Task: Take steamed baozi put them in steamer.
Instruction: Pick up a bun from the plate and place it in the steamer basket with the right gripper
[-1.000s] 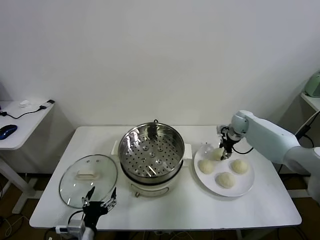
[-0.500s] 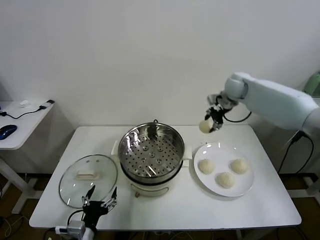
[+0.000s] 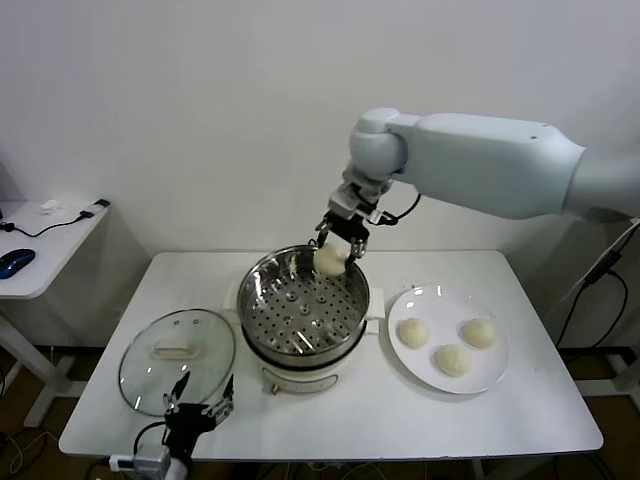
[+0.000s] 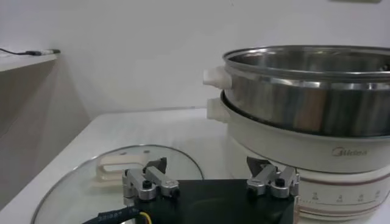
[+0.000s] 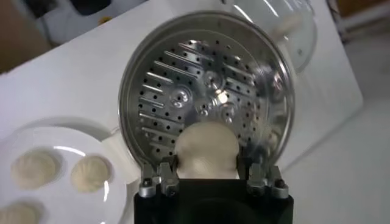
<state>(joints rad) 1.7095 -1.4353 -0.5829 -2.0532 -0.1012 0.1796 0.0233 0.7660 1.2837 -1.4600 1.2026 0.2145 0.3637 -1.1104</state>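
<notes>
Sitting at the lower left of the frame, the left tool (image 3: 200,409) rests low at the counter's (image 3: 340,410) near edge, its fingers spread apart and holding nothing, just beside the glass lid (image 3: 177,360) that lies flat on the counter. Right of the lid, at the centre, stands the steamer (image 3: 303,313), its perforated tray bare. Above its far rim, the right tool (image 3: 338,246) hangs from the arm reaching in from the upper right, its fingers closed around one baozi (image 3: 329,259), held in the air over the tray. Further right, at the lower right, a white plate (image 3: 447,305) carries three more baozi (image 3: 452,359).
</notes>
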